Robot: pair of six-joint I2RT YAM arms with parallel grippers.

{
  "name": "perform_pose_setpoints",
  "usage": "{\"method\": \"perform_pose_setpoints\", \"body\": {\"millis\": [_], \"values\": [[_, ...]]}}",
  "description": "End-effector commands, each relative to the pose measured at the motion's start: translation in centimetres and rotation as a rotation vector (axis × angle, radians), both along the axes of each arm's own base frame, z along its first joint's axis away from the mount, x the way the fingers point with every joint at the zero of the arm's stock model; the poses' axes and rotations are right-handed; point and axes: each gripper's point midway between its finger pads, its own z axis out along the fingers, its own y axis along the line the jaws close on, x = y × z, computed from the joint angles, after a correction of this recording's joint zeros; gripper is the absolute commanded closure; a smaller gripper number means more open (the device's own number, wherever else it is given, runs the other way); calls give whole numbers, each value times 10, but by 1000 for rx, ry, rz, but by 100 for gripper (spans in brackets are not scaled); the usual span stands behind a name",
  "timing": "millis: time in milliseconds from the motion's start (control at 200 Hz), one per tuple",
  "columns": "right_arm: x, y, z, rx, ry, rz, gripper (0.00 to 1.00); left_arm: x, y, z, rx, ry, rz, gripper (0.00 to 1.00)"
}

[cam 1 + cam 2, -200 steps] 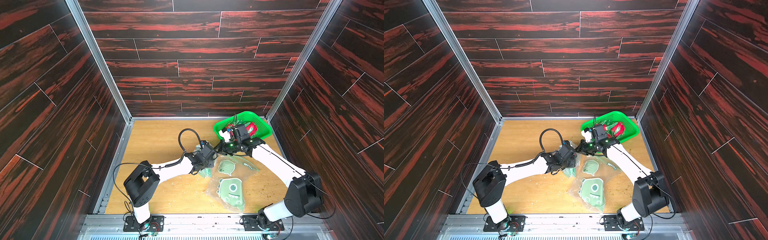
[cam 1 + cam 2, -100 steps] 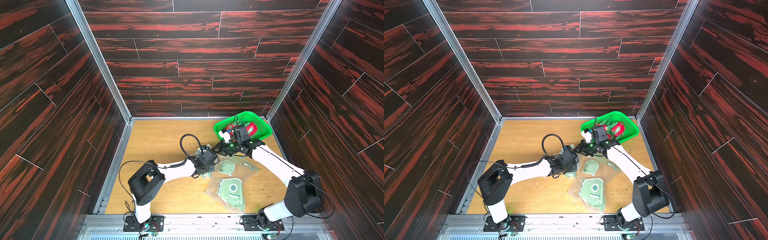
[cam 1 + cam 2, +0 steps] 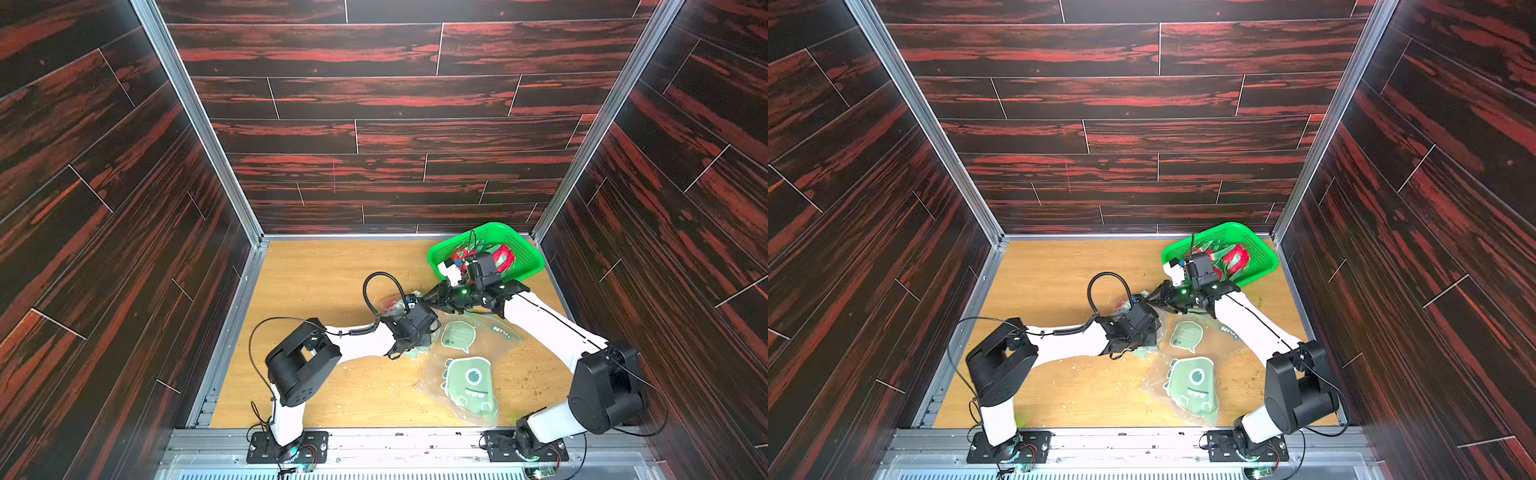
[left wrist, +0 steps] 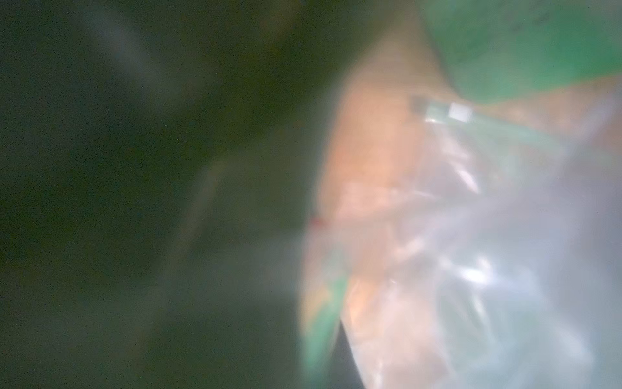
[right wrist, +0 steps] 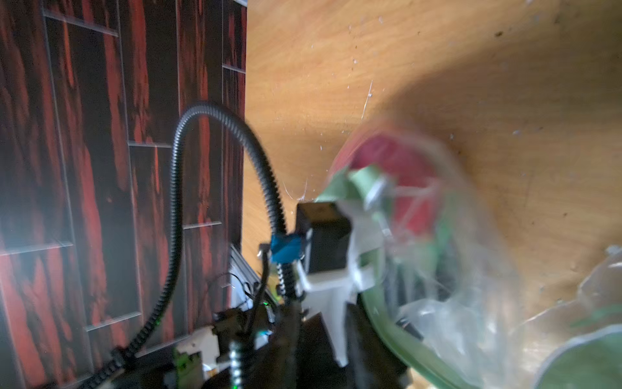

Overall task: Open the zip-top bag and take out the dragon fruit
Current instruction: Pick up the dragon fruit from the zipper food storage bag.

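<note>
Both grippers at one end of the zip-top bag (image 3: 469,386), mid-frame, with one dragon fruit (image 3: 390,302) inside it.

Centre of a top view: the dragon fruit is a red patch under crumpled film on the table (image 3: 324,282). The right wrist view shows red-pink skin and green scales. Blur hides its long axis and heading. Left gripper (image 3: 405,351), just below it, has jaws pressed together at the film; a pinch can't be confirmed. Right gripper (image 3: 432,296) aims left at the fruit, its spread unreadable. The clear bag with a green monster print runs to lower right. Upper right: green basket (image 3: 525,255) holding more red fruits (image 3: 503,255), partly behind the arm.
</note>
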Motion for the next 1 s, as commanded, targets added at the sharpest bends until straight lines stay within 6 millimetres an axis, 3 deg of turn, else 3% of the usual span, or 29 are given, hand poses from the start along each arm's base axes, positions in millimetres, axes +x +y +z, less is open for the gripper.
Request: {"method": "perform_pose_setpoints", "body": {"millis": [0, 25, 175, 326, 531, 676, 877, 992], "values": [[9, -8, 17, 36, -63, -11, 62, 6, 20, 35, -11, -61, 21, 100], [13, -10, 20, 36, -76, -16, 59, 7, 22, 51, -34, -87, 21, 100], [27, -14, 37, 51, -139, -21, 47, 20, 40, 100, -128, -142, 36, 100], [24, -2, 53, 147, -249, 64, 38, 37, 63, 152, -276, -212, 108, 100], [22, 11, 50, 301, -296, 133, 30, 53, 85, 212, -501, -272, 189, 100], [5, 23, 68, 399, -501, 180, 24, 72, 101, 230, -679, -269, 292, 100], [-10, 31, 59, 392, -761, 243, 19, 86, 102, 249, -857, -261, 359, 100], [-16, 40, 49, 377, -799, 277, 15, 93, 103, 257, -911, -261, 378, 100]]}}
